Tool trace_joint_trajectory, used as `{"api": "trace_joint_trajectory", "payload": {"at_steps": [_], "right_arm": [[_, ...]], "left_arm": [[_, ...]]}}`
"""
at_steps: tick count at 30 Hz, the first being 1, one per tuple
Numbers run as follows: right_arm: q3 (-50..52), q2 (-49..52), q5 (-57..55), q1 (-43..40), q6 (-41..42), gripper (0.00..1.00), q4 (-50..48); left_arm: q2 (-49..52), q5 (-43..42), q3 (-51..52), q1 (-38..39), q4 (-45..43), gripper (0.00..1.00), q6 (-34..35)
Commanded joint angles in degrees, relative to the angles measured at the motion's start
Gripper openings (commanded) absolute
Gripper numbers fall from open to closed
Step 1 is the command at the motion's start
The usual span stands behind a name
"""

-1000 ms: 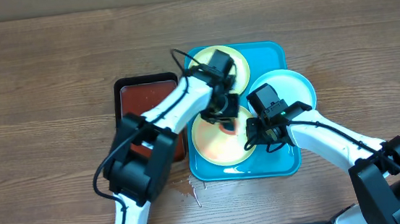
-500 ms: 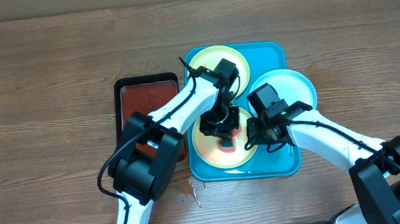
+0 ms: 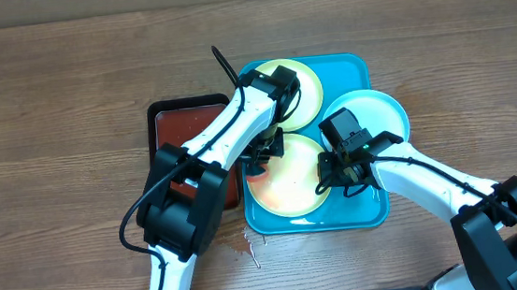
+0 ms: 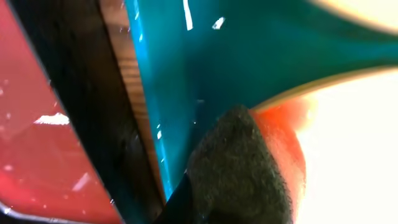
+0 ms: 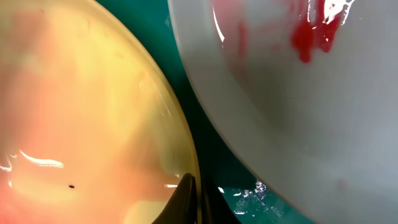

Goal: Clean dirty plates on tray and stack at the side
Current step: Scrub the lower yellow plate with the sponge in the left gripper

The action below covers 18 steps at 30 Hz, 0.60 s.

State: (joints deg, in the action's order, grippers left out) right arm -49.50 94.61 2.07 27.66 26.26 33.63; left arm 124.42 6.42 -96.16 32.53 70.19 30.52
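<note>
Centrally, the front plate point(image 3: 286, 189), pale yellow-green with a whitish middle, lies flat in the near half of the tray point(image 3: 363, 213). The red side of a held pad shows at its left edge. The back plate point(image 3: 305, 92), also yellow-green, sits in the tray's far half, partly under the left arm. The blue-white plate point(image 3: 378, 111) lies on the right side, overhanging the tray's right rim, and carries a red streak point(image 5: 311, 34).

The left end effector point(image 3: 261, 156) is closed on the otherwise dark pad point(image 4: 239, 168), which rests against the front plate's left edge. The right end effector point(image 3: 330, 178) is closed too, with its tips at the front plate's right rim, in the gap beside the blue-white plate. Whether it actually pinches that rim cannot be told.

Just left of the turquoise tray stands a smaller black tray point(image 3: 182, 133) holding red liquid. Both trays rest on the wooden table point(image 3: 70, 133).
</note>
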Motion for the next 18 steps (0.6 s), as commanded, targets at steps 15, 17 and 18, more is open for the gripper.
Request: {"api": "trace_joint_trajectory", "payload": {"at_steps": [15,17,18], "right_arm": [[0.48,0.68,-2.64,-0.02,-1.22,0.04,0.92],[0.48,0.68,-2.64,-0.02,-1.22,0.04,0.96],[0.48,0.68,-2.64,-0.02,-1.22,0.04,0.96]], "left_arm": [[2.12,-28.06,2.23,4.63,-17.31,0.04,-8.94],[2.12,-27.74,2.25,4.59,-15.19,0.04,-8.90],[2.12,-27.36,2.25,4.48,-14.03,0.04,-8.90]]}}
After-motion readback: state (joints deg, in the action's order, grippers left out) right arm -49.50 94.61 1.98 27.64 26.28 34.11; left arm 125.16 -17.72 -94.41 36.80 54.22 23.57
